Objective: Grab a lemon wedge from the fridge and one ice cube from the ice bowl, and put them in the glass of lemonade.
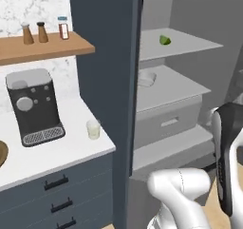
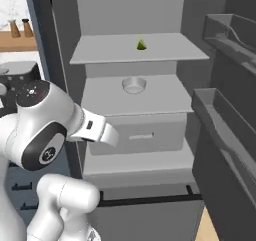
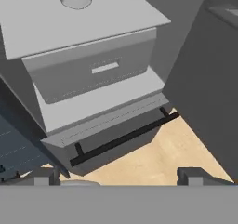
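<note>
Two-finger dark gripper (image 3: 121, 174) spread wide, empty; small green lemon wedge (image 2: 141, 45) at 12 o'clock on tall dark grey fridge (image 2: 150, 110) top shelf.

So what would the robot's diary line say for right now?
fridge: door open | lemon wedge: top shelf | gripper: open, empty, low by drawer | glass of lemonade: on counter

A black coffee machine (image 1: 33, 107) stands on the white counter (image 1: 71, 149), close to the marbled wall. Above it a wooden shelf (image 1: 45, 47) carries two brown shakers (image 1: 27, 33) side by side and a small jar (image 1: 63, 28) with a pale lid to their right. Below the counter are dark blue-grey drawers (image 1: 59, 195) with black bar handles. Light wooden floor (image 3: 162, 153) shows low down.
</note>
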Controlling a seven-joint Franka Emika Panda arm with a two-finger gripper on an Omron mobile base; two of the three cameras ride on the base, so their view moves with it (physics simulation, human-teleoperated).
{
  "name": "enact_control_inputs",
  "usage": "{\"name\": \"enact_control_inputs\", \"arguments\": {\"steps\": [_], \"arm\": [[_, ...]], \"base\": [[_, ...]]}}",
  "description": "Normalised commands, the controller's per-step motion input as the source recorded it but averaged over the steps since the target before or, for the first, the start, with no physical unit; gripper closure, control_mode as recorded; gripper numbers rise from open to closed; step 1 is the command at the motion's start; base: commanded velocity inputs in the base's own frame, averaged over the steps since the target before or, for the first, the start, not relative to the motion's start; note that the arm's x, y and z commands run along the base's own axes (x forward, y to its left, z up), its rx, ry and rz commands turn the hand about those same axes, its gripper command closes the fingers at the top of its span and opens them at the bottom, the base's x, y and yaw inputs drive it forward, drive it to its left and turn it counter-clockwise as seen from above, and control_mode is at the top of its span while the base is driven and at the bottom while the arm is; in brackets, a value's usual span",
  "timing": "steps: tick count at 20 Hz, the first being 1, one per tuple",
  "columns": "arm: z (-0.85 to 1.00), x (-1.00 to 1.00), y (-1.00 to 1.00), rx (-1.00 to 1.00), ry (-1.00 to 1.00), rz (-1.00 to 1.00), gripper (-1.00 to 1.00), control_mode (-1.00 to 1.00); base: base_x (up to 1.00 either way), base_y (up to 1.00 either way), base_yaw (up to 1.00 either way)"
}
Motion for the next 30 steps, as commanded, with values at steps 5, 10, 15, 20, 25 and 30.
{"name": "enact_control_inputs", "arguments": {"steps": [5,10,15,20,25,30], "arm": [[0.00,0.00,0.00,0.00,0.00,0.00,-1.00,1.00],[0.00,0.00,0.00,0.00,0.00,0.00,-1.00,1.00],[0.02,-0.27,-0.20,0.03,-0.06,0.09,-1.00,-1.00],[0.42,-0.89,0.00,0.10,-0.30,0.17,-1.00,-1.00],[0.52,-0.51,-0.01,0.19,-0.25,0.08,-1.00,-1.00],[0.96,0.05,0.06,-0.02,-0.11,0.00,-1.00,-1.00]], "base": [[0.34,-0.45,0.51],[0.55,-0.51,0.33],[0.11,-0.25,0.08],[0.00,0.00,0.00],[0.00,0.00,0.00],[0.00,0.00,0.00]]}}
